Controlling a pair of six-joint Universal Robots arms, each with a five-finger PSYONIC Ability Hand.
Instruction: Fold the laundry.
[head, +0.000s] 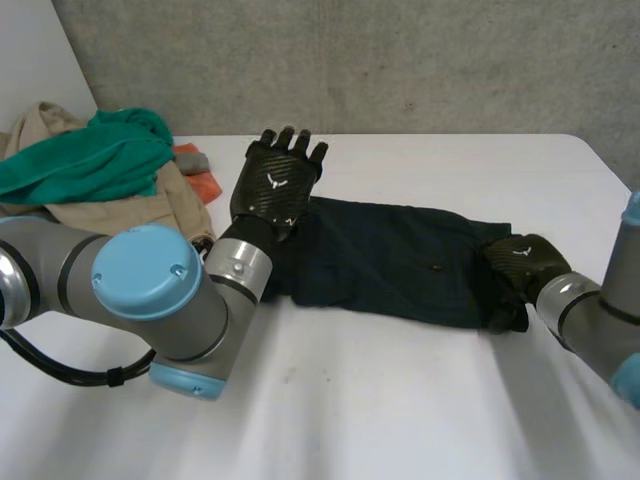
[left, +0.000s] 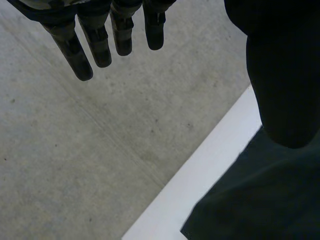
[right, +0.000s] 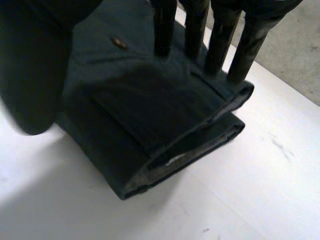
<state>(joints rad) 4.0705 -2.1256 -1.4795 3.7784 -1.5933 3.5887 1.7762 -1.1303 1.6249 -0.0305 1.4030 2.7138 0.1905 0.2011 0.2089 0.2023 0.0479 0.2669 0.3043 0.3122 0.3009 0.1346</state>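
Note:
Dark navy trousers (head: 390, 260) lie folded lengthwise across the middle of the white table (head: 400, 400). My left hand (head: 275, 185) hovers above their left end, open, with its fingers (left: 95, 45) straight and nothing in them; the trousers' edge (left: 260, 200) lies below the thumb. My right hand (head: 525, 262) is at the right end, open. Its straight fingers (right: 220, 45) rest on top of the doubled waistband (right: 150, 115), and the thumb stands off to the side.
At the far left of the table lies a laundry pile: a teal cloth (head: 90, 160) on a beige garment (head: 170, 205), with something orange (head: 200, 180) beside it. A grey wall runs behind the table's far edge (head: 450, 137).

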